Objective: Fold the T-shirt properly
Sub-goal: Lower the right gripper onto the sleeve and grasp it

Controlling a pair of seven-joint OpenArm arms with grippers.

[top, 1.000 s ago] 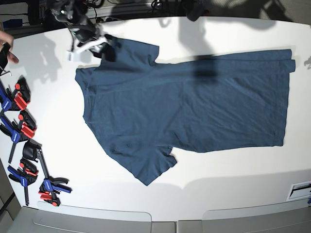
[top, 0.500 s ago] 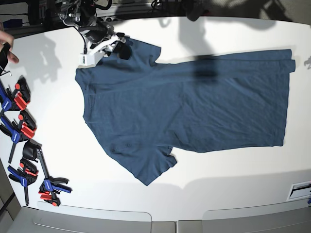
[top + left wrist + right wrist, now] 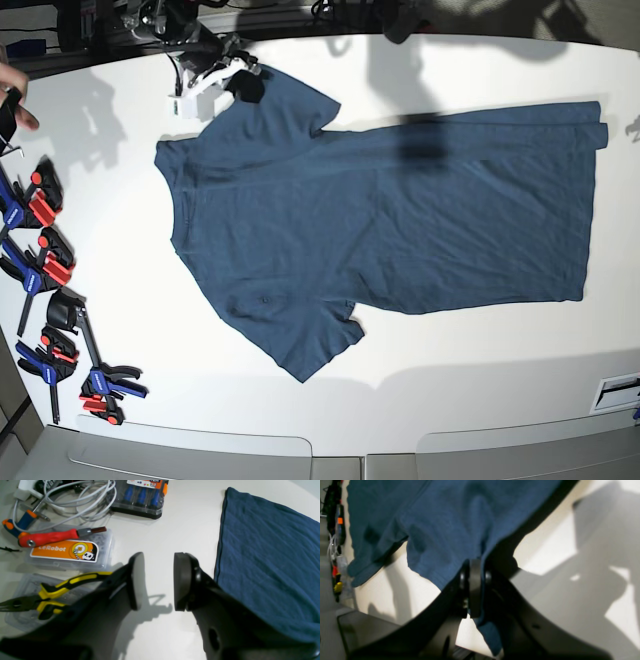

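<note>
The black right gripper [image 3: 474, 590] is clamped on a sleeve edge of the dark navy-blue cotton T-shirt [image 3: 400, 220] partly folded on the white table [image 3: 480, 370], while the black left gripper [image 3: 156, 580] is held apart over bare tabletop beside the hem, near a clear plastic box labelled "LeRobot" [image 3: 67, 551] and yellow-handled pliers [image 3: 50, 592].

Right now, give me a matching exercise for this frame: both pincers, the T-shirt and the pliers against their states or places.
Column one:
1. right pincer
2. left pincer
3. T-shirt
4. yellow-handled pliers

Column two:
A. lying on a clear plastic box
B. open over bare table
C. partly folded
D. shut on a sleeve edge

Pairs: 1-D, 2-B, 3-C, 4-A
</note>
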